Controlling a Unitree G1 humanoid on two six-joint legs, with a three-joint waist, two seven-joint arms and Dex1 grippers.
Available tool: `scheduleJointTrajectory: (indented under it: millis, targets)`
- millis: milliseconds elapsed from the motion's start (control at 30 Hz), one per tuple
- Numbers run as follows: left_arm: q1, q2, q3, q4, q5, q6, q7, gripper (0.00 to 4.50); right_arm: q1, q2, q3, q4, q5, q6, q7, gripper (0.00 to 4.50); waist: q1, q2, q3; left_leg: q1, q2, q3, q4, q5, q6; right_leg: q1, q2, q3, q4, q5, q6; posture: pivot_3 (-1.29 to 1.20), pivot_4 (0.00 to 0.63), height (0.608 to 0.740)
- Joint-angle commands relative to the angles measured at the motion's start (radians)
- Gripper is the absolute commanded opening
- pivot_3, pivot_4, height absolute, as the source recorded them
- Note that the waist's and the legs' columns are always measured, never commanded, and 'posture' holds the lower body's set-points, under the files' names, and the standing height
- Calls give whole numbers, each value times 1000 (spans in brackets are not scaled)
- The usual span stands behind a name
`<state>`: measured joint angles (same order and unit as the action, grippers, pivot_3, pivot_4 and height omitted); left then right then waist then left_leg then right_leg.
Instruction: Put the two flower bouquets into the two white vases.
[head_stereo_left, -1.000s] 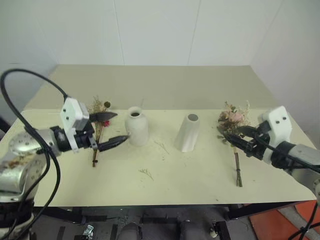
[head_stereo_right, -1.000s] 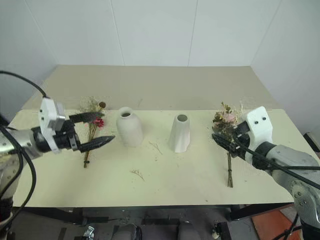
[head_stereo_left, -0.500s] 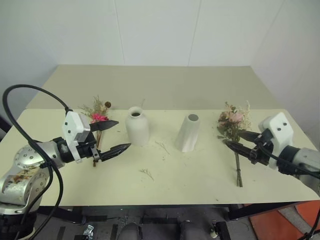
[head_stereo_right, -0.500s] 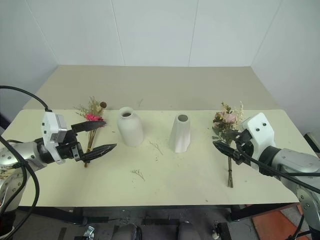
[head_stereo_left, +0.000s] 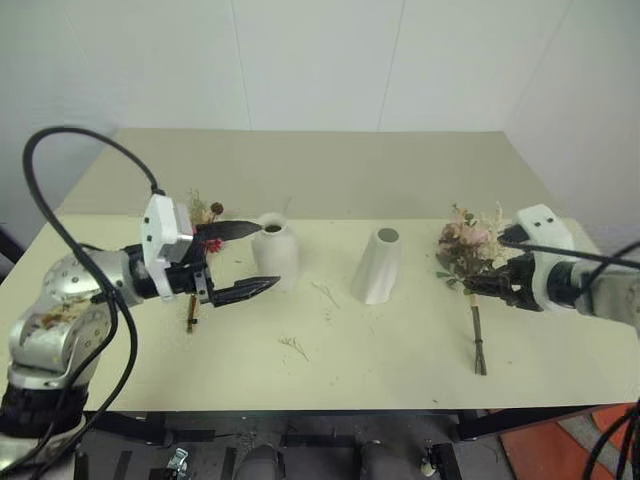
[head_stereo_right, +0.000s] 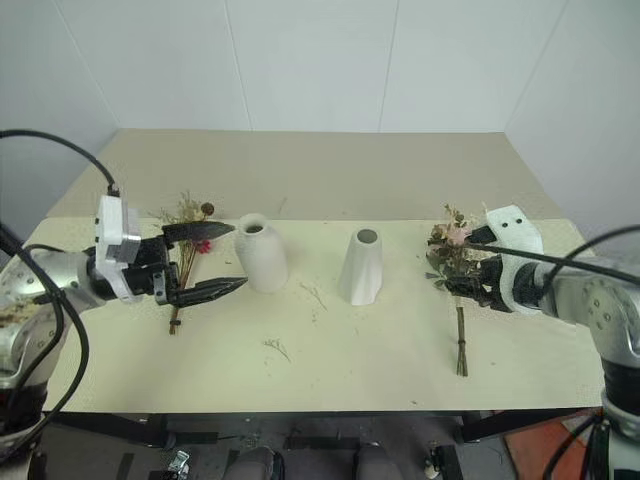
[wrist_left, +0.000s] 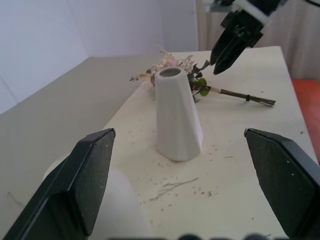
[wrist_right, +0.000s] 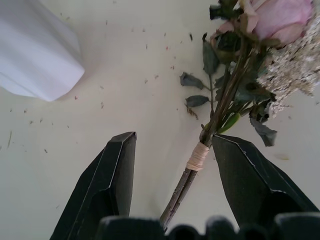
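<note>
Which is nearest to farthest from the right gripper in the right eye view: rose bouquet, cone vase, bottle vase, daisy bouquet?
From the right gripper:
1. Rose bouquet, directly under it, at the table's right.
2. Cone vase, centre.
3. Bottle vase, left of centre.
4. Daisy bouquet, far left.

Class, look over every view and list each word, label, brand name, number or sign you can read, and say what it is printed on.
None: no readable text stands anywhere in these views.
Cone vase: plain white, no label.
Round vase: plain white, no label.
Rose bouquet: only a plain tan binding on the stems, no tag.
Table and wall: unmarked.
</note>
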<state>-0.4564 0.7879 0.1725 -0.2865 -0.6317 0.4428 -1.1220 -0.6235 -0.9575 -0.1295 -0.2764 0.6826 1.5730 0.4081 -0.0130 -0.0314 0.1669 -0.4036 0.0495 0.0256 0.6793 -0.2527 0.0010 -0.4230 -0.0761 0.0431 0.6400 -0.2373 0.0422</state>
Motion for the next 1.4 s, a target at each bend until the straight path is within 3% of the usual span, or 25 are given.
scheduleJointTrajectory:
  millis: [33, 400, 500, 667, 700, 867, 1133, 1400]
  targets:
    - [-75, -11, -17, 43, -23, -33, -55, 4500, -54, -10, 64, 129, -46, 13, 21, 2884, 1, 0, 0, -1, 0, 0, 0, 0, 0, 0, 0, 0, 0, 0, 0, 0, 150, 740]
    - [-186, -49, -82, 132, 4, -81, -150, 4500, -261, 44, 410, 638, -241, -193, 196, 2884, -10, 0, 0, -1, 0, 0, 0, 0, 0, -1, 0, 0, 0, 0, 0, 0, 150, 740]
    - [-177, -48, -79, 138, 8, -87, -149, 4500, -311, 85, 452, 743, -311, -276, 230, 2281, -13, 0, 0, 0, 0, 0, 0, 0, 0, -1, 0, 0, 0, 0, 1, 0, 150, 740]
    - [-162, -44, -72, 137, 8, -86, -143, 4500, -371, 136, 442, 885, -397, -353, 250, 548, -20, 0, 0, 0, 0, 0, 1, 0, 0, -1, 0, 0, 1, 0, 1, 0, 150, 740]
    - [-160, -43, -70, 134, 7, -85, -142, 4500, -375, 134, 427, 891, -403, -355, 252, 256, -21, 0, 0, 0, 0, 0, 1, 0, 0, -1, 0, 0, 1, 0, 1, 0, 150, 740]
    - [-151, -43, -65, 131, 4, -82, -136, 4500, -384, 129, 314, 868, -415, -342, 210, 226, -21, 0, 0, -1, 0, 0, 0, 0, 0, -1, 0, 0, 1, 0, 1, 0, 150, 740]
    - [-155, -54, -72, 153, 5, -79, -121, 4500, -331, 223, -117, 448, -316, -374, 24, 226, -19, 1, 1, -2, 0, 0, 0, 0, 0, -3, 0, 0, 2, 0, 1, 0, 150, 740]
    - [-187, -59, -90, 198, 17, -88, -142, 4500, -551, 422, -258, 278, -263, -302, -164, 226, -24, 1, 1, -2, 0, 0, 0, 0, 0, -3, 0, 0, 3, 0, 1, 0, 150, 740]
